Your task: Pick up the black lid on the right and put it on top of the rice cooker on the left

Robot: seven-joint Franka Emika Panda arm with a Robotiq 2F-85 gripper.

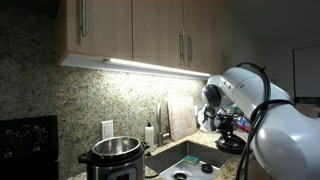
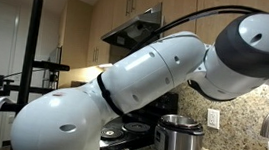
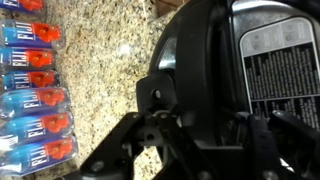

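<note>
The rice cooker (image 1: 115, 156), steel-bodied with a black rim and an open top, stands on the granite counter at the lower left; it also shows in an exterior view (image 2: 179, 140). The black lid (image 3: 205, 60) fills most of the wrist view, with a grey printed label on its right side. In an exterior view it is a dark shape (image 1: 231, 146) just under the wrist, right of the sink. My gripper (image 3: 200, 133) straddles the lid's raised handle with a finger pressed on each side. It is far right of the cooker (image 1: 228, 132).
A sink (image 1: 190, 160) with a faucet lies between the lid and the cooker. A row of blue and red bottles (image 3: 35, 95) lies on the granite left of the lid. A black stove (image 1: 28, 145) stands left of the cooker. Wall cabinets hang overhead.
</note>
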